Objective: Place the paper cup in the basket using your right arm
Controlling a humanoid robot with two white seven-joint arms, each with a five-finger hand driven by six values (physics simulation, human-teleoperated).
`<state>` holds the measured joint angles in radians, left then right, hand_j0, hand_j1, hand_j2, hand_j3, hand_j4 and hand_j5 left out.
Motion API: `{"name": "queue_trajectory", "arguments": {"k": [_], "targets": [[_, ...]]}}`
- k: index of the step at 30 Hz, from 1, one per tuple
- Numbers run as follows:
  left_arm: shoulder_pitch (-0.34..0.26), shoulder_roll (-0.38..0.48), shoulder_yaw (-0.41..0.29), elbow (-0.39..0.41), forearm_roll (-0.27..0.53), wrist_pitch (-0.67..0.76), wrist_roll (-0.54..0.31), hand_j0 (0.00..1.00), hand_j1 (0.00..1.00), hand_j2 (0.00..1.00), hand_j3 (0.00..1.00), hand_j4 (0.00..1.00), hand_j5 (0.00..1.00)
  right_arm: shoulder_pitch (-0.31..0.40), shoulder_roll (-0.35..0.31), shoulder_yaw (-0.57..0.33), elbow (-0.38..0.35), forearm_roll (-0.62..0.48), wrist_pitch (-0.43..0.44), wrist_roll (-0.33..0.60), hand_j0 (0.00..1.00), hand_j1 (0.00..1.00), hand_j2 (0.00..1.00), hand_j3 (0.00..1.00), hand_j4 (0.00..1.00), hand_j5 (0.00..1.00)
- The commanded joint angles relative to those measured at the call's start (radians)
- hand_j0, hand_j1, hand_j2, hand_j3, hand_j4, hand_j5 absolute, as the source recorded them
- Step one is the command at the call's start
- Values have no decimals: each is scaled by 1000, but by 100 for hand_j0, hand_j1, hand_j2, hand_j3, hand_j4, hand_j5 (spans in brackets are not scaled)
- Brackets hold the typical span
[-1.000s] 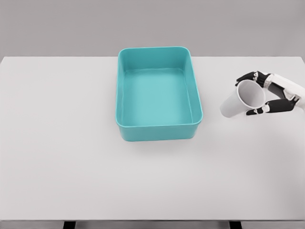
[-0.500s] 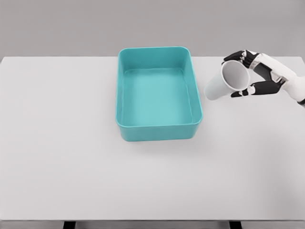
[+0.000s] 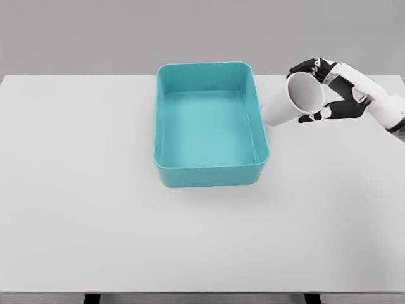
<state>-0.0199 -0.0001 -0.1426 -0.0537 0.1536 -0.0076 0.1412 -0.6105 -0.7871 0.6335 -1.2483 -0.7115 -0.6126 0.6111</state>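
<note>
A white paper cup is held tilted in the air, its open mouth facing the camera and its base pointing toward the basket. My right hand is shut on the cup near its rim, with black fingers over the top and the thumb below. The cup's base hangs just beside the right wall of the teal rectangular basket, which stands in the middle of the white table with nothing inside. The left arm does not show.
The white forearm enters from the right edge. A grey wall runs behind the table's far edge. The table's front edge lies near the bottom of the picture.
My right hand has carried the cup up and to the left, from well right of the basket to right beside its right wall. The basket has not moved.
</note>
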Motion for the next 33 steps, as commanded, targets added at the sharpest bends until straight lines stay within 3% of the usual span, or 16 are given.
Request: {"name": "queue_trajectory", "arguments": {"k": [1,27,33], "targets": [[0,0,0,0,0,0,0,100,100,100,100,100,100,-2,9,-1,-2,-8,2,0,61,61,61,61,61,61],[0,0,0,0,0,0,0,100,100,100,100,100,100,-46,140,15,9,17,2,0,61,61,61,61,61,61],[0,0,0,0,0,0,0,100,100,100,100,100,100,-63,183,15,47,67,2,0,61,61,61,61,61,61]]}}
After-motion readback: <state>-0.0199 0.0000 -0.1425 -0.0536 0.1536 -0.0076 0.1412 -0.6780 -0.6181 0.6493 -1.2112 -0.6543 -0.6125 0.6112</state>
